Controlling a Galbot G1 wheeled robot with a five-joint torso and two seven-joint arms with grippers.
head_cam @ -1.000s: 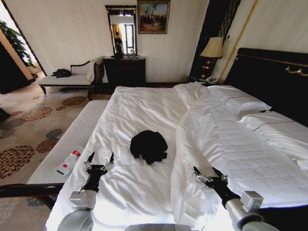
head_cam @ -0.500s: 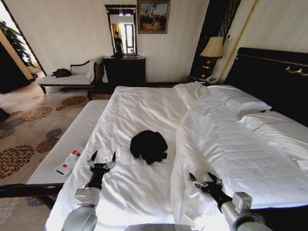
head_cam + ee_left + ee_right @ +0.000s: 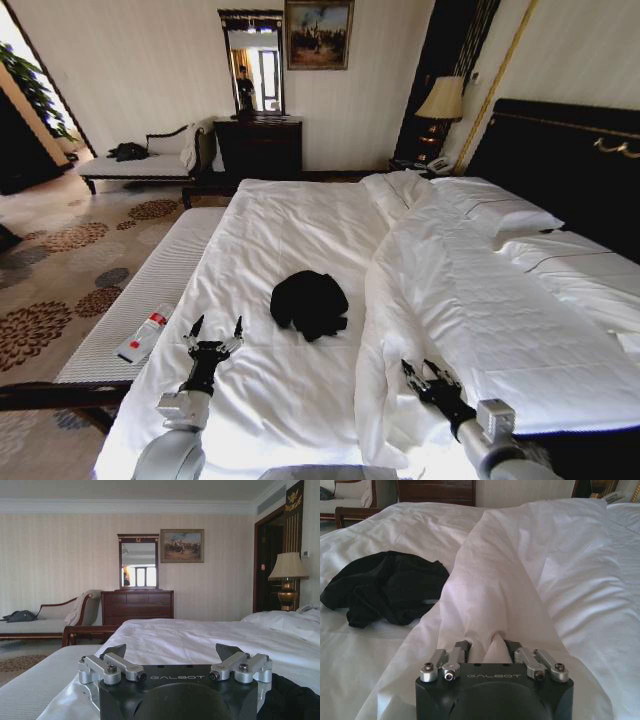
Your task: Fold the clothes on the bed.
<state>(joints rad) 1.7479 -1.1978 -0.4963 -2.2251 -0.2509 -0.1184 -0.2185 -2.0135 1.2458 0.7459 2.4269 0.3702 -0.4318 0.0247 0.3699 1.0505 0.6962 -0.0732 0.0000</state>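
Note:
The clothes (image 3: 310,300) are one crumpled black top lying in a heap in the middle of the bed (image 3: 280,220), on the white sheet. They also show in the right wrist view as the black clothes (image 3: 385,587) and as a dark patch (image 3: 295,700) beside the left gripper. My left gripper (image 3: 213,328) hovers open above the sheet, short of the top and to its left; its fingers (image 3: 120,662) stand wide apart. My right gripper (image 3: 430,372) is at the near edge of the folded-back white duvet (image 3: 470,290), its fingers (image 3: 457,655) pinched on a raised fold of the duvet (image 3: 485,605).
A padded bench (image 3: 150,290) along the bed's left side carries a small white and red pack (image 3: 145,333). A chaise (image 3: 140,165), a dark dresser (image 3: 258,148) and a lamp (image 3: 443,100) stand by the far wall. The dark headboard (image 3: 560,160) rises at right.
My right gripper has drawn back and down onto the duvet edge, and its fingers have narrowed around the fold. The left gripper edged slightly right and stays open. The black top has not moved.

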